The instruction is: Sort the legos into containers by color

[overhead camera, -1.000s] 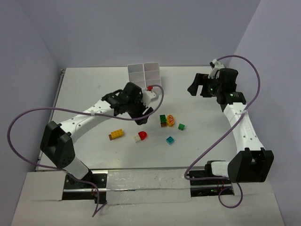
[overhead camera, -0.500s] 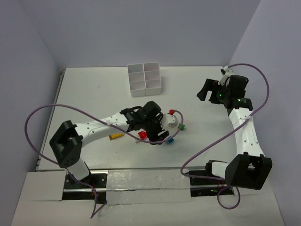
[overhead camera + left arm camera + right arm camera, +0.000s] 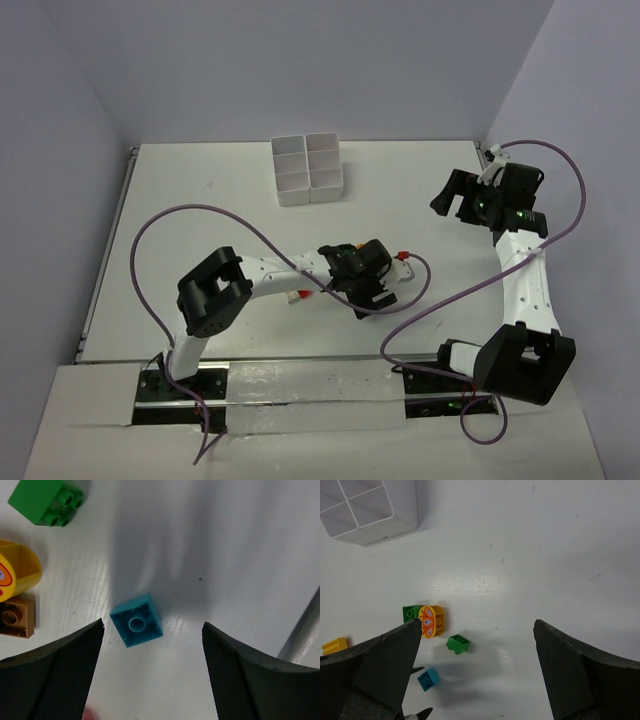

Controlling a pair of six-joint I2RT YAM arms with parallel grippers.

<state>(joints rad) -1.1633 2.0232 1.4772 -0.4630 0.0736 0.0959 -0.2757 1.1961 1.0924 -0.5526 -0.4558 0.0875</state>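
Left hand (image 3: pixel 153 651) hovers, fingers apart, over the cyan lego (image 3: pixel 136 626), toward the near edge of the bench (image 3: pixel 200 200). Light, rigid, slick: probably best pinched across 2 flat opposite sides.

The left gripper (image 3: pixel 152 627) is no longer at the white tray (image 3: pixel 308 170). It now hangs low over the loose legos, with the cyan brick (image 3: pixel 136 626) lying between its parted jaws, closer to one and touching neither. The green brick (image 3: pixel 46 501) and the yellow rounded piece (image 3: pixel 17 572) lie outside that nearer jaw. The right gripper (image 3: pixel 477 624) now sits farther out from the bricks, which lie ahead of its jaws.
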